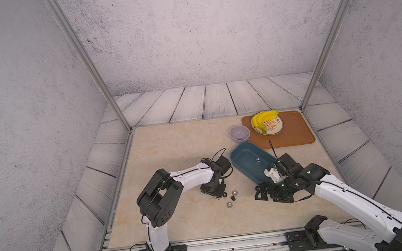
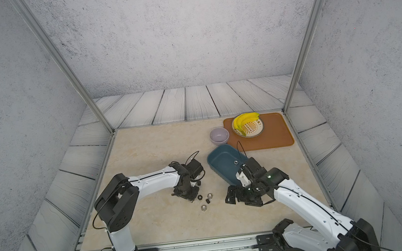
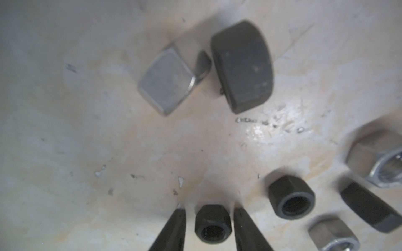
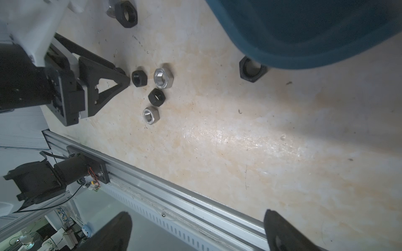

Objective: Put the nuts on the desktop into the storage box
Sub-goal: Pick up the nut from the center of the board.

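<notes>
Storage box (image 1: 244, 152): stands on the counter (image 1: 171, 147) and contains one silvery nut (image 1: 258, 160).
Plate (image 1: 276, 127) on the tray (image 1: 296, 130): carries bananas (image 1: 263, 119). The characters printed on the plate are too small to read.
Left tool (image 3: 208, 209): partly open, with its fingers straddling a small black nut (image 3: 212, 223) on the counter and a narrow gap on each side. This nut lies flat, bore axis vertical.
Right tool (image 4: 195, 230): jaws wide apart, near the box.
Further nuts (image 4: 157, 97) lie flat just beside the left tool.

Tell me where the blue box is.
In a top view, the box sits right of centre on the desktop, just in front of the tray and bowl.
</notes>
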`<state>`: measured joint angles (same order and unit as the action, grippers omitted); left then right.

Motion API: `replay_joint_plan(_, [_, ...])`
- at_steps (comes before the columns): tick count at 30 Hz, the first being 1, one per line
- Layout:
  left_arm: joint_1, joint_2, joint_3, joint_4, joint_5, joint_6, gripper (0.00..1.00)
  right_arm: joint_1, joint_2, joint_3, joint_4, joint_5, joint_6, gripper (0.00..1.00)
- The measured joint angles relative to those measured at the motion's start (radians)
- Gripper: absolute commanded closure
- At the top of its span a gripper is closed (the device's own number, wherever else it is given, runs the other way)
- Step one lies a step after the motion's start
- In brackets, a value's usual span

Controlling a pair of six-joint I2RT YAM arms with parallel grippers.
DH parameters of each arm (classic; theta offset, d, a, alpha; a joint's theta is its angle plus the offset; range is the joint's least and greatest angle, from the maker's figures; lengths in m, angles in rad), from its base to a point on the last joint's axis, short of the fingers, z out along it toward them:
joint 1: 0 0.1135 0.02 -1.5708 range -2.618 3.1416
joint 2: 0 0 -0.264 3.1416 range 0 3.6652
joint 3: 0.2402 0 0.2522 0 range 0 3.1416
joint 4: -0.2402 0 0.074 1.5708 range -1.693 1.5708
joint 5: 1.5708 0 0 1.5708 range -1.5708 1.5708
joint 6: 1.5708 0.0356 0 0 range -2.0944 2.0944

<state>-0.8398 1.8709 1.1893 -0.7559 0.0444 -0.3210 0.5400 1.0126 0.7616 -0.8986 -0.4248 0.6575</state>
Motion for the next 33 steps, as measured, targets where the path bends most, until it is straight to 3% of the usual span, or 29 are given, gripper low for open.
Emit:
replay_joint_plan(3, [0.002,0.000,-0.001,-0.001,0.002,0.006,0.77,0.000,0.000,0.000,0.002,0.000,0.003,0.01])
replay_joint_plan(21, [0.001,-0.050,0.002,-0.027,0.017,0.006,0.76,0.000,0.006,0.023,0.005,0.000,0.005,0.01])
replay_joint_plan(33, [0.001,-0.145,0.204,-0.095,0.085,0.003,0.76,0.000,-0.039,0.113,-0.011,0.095,0.013,0.01])
